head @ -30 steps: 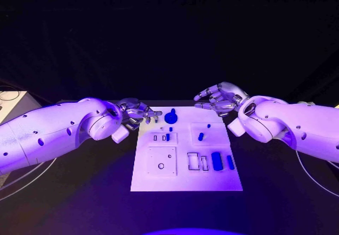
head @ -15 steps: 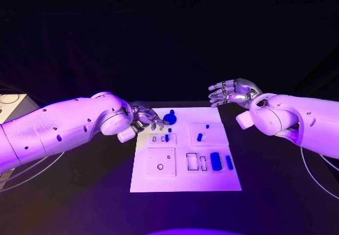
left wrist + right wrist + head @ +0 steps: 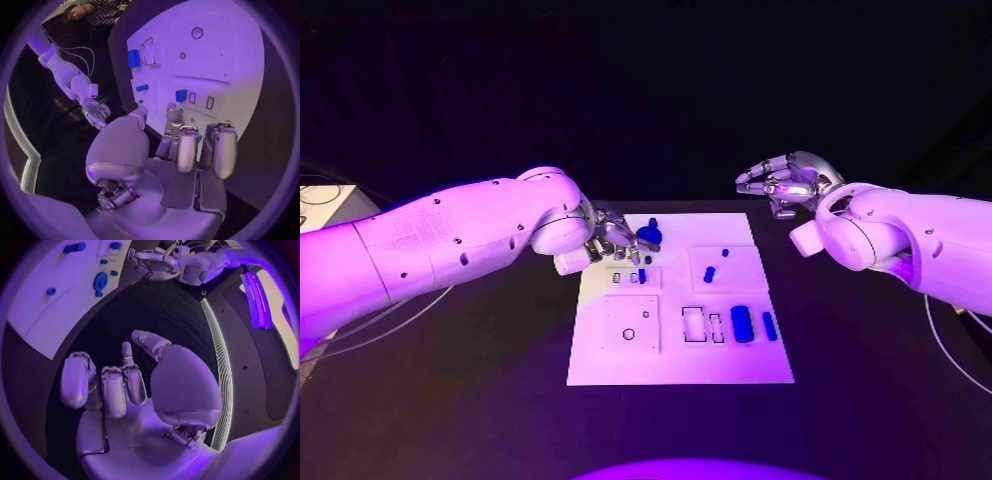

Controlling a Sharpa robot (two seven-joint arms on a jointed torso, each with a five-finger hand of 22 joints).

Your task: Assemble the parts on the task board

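The white task board [image 3: 678, 352] lies mid-table. At its far left stands a round blue knob [image 3: 649, 235], also in the right wrist view [image 3: 100, 281]. A small blue peg [image 3: 708, 274] stands in the far right plate, and a wide blue block [image 3: 741, 324] and a slim blue bar [image 3: 770, 326] lie at the near right. My left hand [image 3: 615, 244] hovers over the board's far left corner, just beside the knob, fingers [image 3: 186, 148] apart and holding nothing. My right hand [image 3: 788, 183] hangs over the black table beyond the board's far right corner, fingers [image 3: 114, 388] loosely curled, empty.
Black table [image 3: 459, 400] surrounds the board on all sides. The near left plate [image 3: 630, 325] on the board has a small round hole. Empty rectangular slots [image 3: 694, 326] sit left of the blue block. My left forearm [image 3: 444, 245] stretches over the table's left side.
My left hand has moved right, onto the board's far left corner beside the blue knob. My right hand has drawn back to the right, away from the board.
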